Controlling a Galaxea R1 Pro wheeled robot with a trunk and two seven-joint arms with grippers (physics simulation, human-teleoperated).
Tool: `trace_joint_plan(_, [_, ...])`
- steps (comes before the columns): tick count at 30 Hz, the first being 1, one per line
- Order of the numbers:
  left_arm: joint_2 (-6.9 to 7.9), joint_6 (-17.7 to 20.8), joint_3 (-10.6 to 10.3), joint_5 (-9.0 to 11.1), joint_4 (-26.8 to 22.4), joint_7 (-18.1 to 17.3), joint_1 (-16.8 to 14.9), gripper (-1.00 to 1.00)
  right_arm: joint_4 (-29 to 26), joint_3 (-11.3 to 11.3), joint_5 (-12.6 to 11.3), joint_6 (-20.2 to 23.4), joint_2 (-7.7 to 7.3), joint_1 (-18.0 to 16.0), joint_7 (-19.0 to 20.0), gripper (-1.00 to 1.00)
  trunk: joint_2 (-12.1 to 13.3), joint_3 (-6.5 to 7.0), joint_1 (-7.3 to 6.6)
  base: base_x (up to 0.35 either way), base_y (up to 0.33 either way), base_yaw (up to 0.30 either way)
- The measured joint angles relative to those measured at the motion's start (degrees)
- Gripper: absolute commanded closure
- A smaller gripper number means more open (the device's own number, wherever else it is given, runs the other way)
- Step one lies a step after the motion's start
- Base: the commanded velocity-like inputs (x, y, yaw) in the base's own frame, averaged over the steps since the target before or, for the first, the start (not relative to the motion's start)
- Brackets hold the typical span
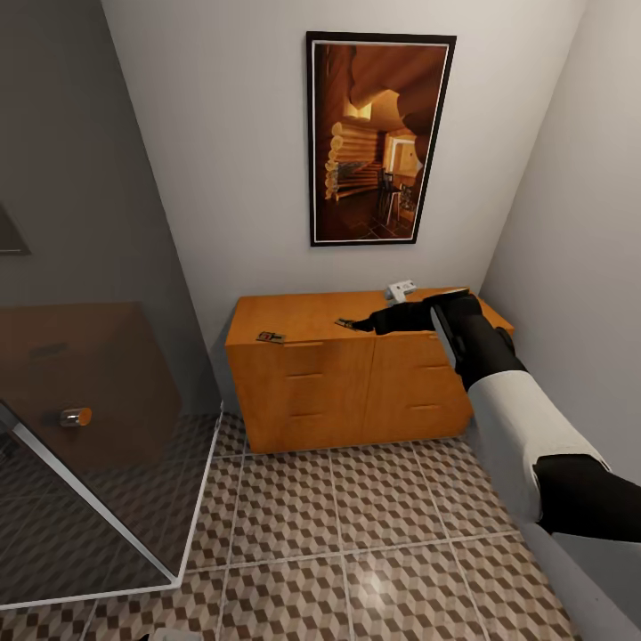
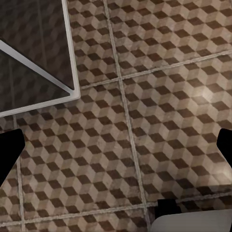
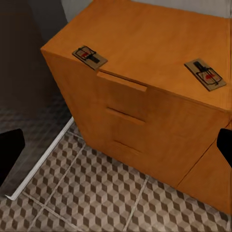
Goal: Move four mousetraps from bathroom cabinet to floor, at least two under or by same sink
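On the cabinet (image 3: pixel 159 43) top, nearer mousetrap (image 3: pixel 205 74) lies at nine o'clock from the right gripper (image 3: pixel 116 145); long axis diagonal, jaws spread, empty.

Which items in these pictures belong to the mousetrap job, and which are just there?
Job:
left mousetrap
right mousetrap
cabinet
bathroom floor
right gripper, above the cabinet top

Just there:
framed picture
glass shower panel
small white object at the cabinet's back
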Motion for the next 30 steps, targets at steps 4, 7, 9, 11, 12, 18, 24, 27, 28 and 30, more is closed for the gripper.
trace_joint_plan(4, [-0.05, -0.01, -0.01, 0.01, -0.01, -0.02, 0.01, -1.0, 0.0, -0.1, 0.08, -0.76, -1.42, 0.0, 0.6, -1.0, 0.0, 0.0, 0.0, 0.0, 0.0, 0.0])
trace_joint_plan(7, [-0.07, 0.01, -0.05, -0.02, -0.01, -0.02, 0.0, -1.0, 0.0, -0.07, 0.1, -1.15, -2.46, 0.0, 0.87, -1.0, 0.0, 0.0, 0.0, 0.0, 0.0, 0.0])
trace_joint_plan(9, [-0.07, 0.02, -0.05, -0.03, -0.01, -0.02, 0.0, -1.0, -0.04, -0.07, 0.11, -1.25, -2.76, 0.0, 0.93, -1.0, 0.0, 0.0, 0.0, 0.0, 0.0, 0.0])
trace_joint_plan(11, [-0.11, 0.03, -0.07, -0.01, -0.01, -0.06, 0.0, -1.0, -0.08, -0.06, 0.11, -1.33, -3.03, 0.0, 0.99, -1.0, 0.0, 0.0, 0.0, 0.0, 0.0, 0.0])
trace_joint_plan(12, [-0.12, 0.03, -0.07, -0.01, -0.01, -0.07, 0.0, -1.0, -0.12, -0.04, 0.11, -1.35, -3.09, 0.0, 1.0, -1.0, 0.0, 0.0, 0.0, 0.0, 0.0, 0.0])
trace_joint_plan(18, [-0.22, 0.04, -0.08, 0.0, -0.01, -0.1, 0.0, -1.0, -0.85, 0.11, 0.1, -1.4, -3.2, 0.0, 1.24, -1.0, 0.0, 0.0, 0.0, 0.001, 0.0, 0.0])
trace_joint_plan(24, [-0.25, 0.04, -0.09, -0.05, -0.01, -0.11, 0.0, -1.0, -1.26, 1.7, 0.1, -1.41, -3.22, 0.0, 2.09, -1.0, 0.0, 0.0, -0.01, 0.093, 0.0, 0.0])
trace_joint_plan(27, [-0.25, 0.04, -0.06, -0.03, -0.01, -0.11, 0.0, -1.0, -1.35, 3.28, 0.14, -1.41, -3.22, 0.0, 2.37, -1.0, -0.01, 0.0, -0.02, 0.226, 0.0, 0.0])
trace_joint_plan(28, [-0.25, 0.04, -0.06, -0.03, -0.01, -0.11, 0.0, -1.0, -1.36, 3.57, 0.15, -1.41, -3.22, 0.0, 2.41, -1.0, -0.01, 0.0, -0.03, 0.256, 0.0, 0.0])
trace_joint_plan(30, [-0.26, 0.04, -0.07, -0.02, -0.01, -0.11, 0.0, -1.0, -1.38, 3.97, 0.17, -1.41, -3.22, 0.0, 2.46, -1.0, -0.01, 0.0, -0.03, 0.27, 0.0, 0.0])
